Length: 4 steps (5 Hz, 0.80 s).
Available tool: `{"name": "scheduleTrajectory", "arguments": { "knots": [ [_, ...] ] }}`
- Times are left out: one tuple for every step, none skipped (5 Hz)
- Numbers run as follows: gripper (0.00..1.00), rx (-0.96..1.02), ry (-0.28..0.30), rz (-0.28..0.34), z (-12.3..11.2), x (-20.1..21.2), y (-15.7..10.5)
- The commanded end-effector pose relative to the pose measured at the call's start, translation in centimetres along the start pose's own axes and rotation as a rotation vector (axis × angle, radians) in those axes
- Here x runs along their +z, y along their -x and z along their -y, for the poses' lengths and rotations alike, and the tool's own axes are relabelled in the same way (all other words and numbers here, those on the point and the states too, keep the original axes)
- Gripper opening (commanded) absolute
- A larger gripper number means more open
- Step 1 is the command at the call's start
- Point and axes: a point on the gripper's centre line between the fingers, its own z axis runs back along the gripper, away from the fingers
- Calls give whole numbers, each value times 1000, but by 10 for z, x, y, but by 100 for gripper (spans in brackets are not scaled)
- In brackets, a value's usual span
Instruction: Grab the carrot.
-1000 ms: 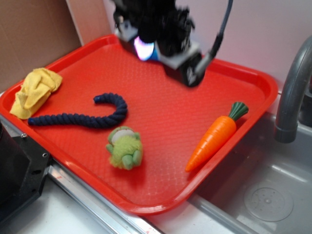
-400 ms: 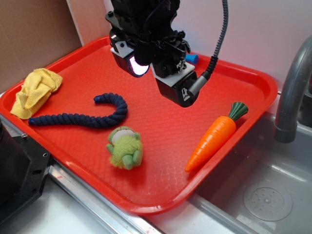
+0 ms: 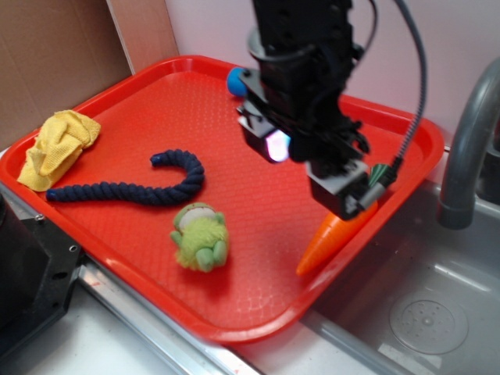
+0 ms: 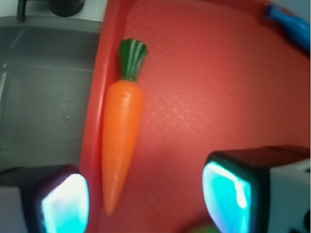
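The orange carrot with its dark green stem lies along the right rim of the red tray, tip pointing toward the camera in the wrist view. In the exterior view its lower half and a bit of stem show under the arm. My gripper hovers above the carrot, open, with nothing between its fingers. In the wrist view the gripper straddles the carrot's tip: the left pad sits over the sink side of the rim, the right pad over the tray.
A yellow cloth, a dark blue rope and a green plush toy lie on the tray's left half. A blue bottle rests at the back. A sink and grey faucet border the tray's right.
The gripper has travelled from the back middle of the tray to the right and forward, now hanging over the carrot and hiding only its upper part in the exterior view.
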Motion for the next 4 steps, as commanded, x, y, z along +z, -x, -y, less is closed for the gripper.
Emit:
{"name": "scheduleTrajectory", "arguments": {
  "knots": [
    [100, -12, 61, -3, 1, -20, -16],
    [100, 6, 102, -33, 3, -39, -17],
    [100, 4, 118, -73, 7, -53, -19],
    [100, -5, 125, -93, -2, -52, -11]
  ]
}}
